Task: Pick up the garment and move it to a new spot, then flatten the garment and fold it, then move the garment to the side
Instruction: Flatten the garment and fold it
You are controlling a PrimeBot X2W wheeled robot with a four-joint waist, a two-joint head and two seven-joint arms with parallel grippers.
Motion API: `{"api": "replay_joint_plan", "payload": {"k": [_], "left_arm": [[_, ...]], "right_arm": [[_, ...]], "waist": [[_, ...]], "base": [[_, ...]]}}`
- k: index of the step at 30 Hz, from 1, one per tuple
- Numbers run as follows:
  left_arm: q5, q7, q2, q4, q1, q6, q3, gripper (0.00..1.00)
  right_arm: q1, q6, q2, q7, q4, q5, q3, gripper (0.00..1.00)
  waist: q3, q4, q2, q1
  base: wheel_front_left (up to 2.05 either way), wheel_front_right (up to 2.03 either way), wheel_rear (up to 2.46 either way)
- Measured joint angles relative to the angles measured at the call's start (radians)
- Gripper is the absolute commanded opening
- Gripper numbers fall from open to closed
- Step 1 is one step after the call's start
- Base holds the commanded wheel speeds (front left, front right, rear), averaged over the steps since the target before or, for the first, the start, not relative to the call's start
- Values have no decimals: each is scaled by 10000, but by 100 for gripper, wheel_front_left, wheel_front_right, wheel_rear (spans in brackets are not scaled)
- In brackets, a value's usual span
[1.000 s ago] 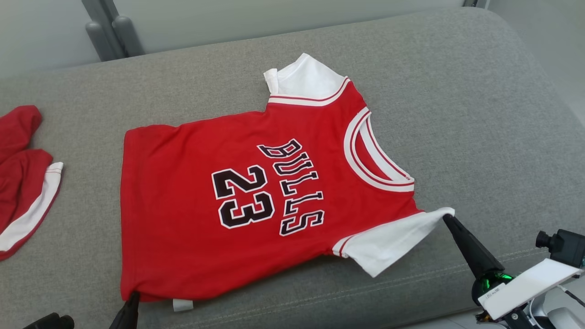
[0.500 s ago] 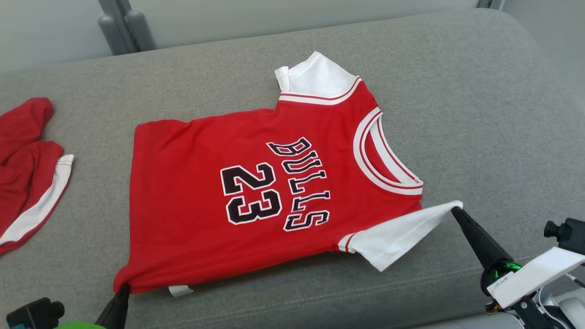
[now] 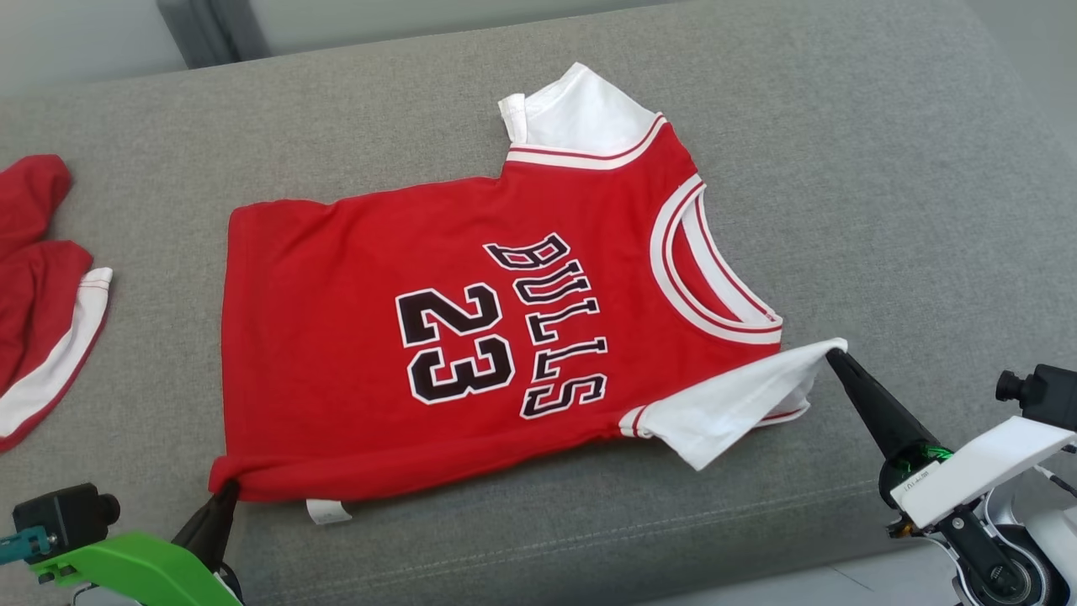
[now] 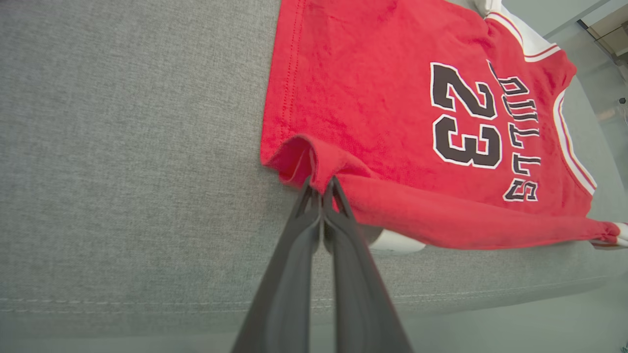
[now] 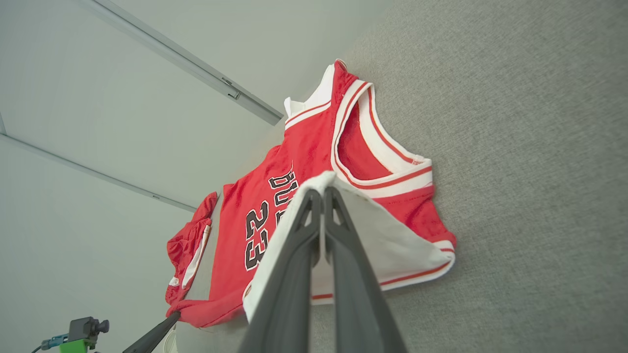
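Note:
A red Bulls 23 jersey (image 3: 471, 337) with white sleeves lies spread on the grey sofa seat (image 3: 841, 168), neck toward the right. My left gripper (image 3: 229, 490) is shut on the jersey's near hem corner (image 4: 314, 169), which is lifted and rolled. The near white sleeve tip (image 3: 829, 349) is pinched and raised off the seat by my right gripper (image 3: 833, 353), which is shut. The right wrist view shows that sleeve (image 5: 373, 230) draped over my closed fingers (image 5: 321, 193), with the jersey (image 5: 289, 196) beyond.
A second red and white garment (image 3: 42, 295) lies bunched at the seat's left end. The sofa's front edge with its seam (image 3: 631, 539) runs just below the jersey. A small white label (image 3: 324, 510) pokes out under the near hem.
Both grippers have kept hold of the near edge and carried it away from the sofa's front. The hem corner now rolls over and the sleeve folds upward. The head camera has shifted too.

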Motion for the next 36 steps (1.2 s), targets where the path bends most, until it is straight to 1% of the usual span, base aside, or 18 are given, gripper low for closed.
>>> {"api": "replay_joint_plan", "payload": {"k": [5,11,12,16,18,36], "left_arm": [[17,228,82,29,-442,86,-15,0],[13,742,230,98,-904,115,-136,0],[13,782,261,105,-987,117,-157,0],[12,1045,297,159,-1367,130,-211,0],[-29,1187,305,253,-1533,173,-213,0],[-117,2042,355,1064,-2535,328,-259,0]], "right_arm": [[-391,-88,31,71,182,-127,90,0],[-830,-192,182,125,343,-311,176,0],[-932,-253,184,123,355,-391,174,0],[-1348,-263,230,125,443,-477,180,0],[-1528,-339,242,123,529,-552,178,0],[-2508,-337,633,123,1450,-792,408,0]], "waist": [[181,-10,0,0],[426,-7,0,0],[475,-4,0,0],[686,19,0,0],[788,35,0,0],[1385,191,0,0]], "base": [[0,0,0],[0,0,0],[0,0,0],[0,0,0],[0,0,0],[0,0,0]]}}
